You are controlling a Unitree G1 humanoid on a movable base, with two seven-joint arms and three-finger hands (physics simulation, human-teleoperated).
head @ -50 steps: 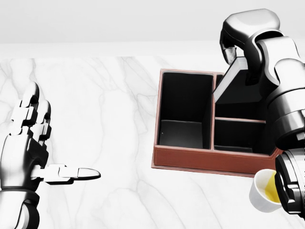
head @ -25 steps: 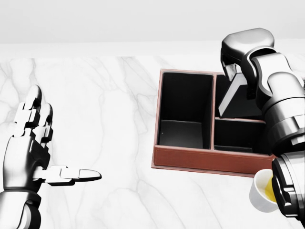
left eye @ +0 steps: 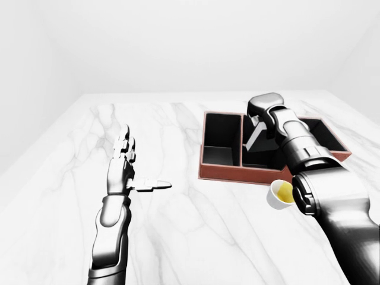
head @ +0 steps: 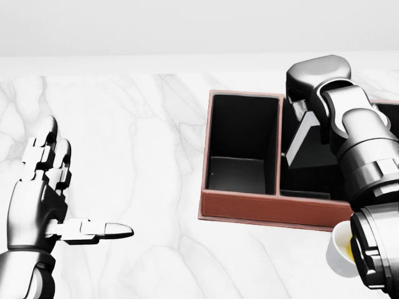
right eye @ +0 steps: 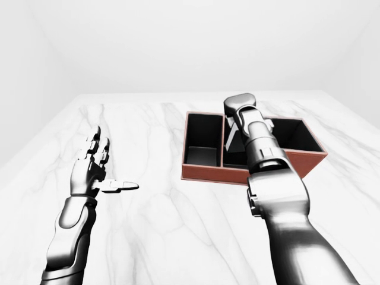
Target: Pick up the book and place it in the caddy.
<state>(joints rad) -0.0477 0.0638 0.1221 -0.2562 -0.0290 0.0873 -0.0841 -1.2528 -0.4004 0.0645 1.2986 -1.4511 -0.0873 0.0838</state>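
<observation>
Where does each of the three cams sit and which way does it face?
Head view: on the head, looking down over the marble table at the caddy; left hand at left, right hand over the caddy holding the book.
Left-eye view: on the head, wider, taking in the table and white walls; both arms show, and a cup.
Right-eye view: same, shifted right; the right arm hides the cup.
Shared: all three show the caddy and both hands.
</observation>
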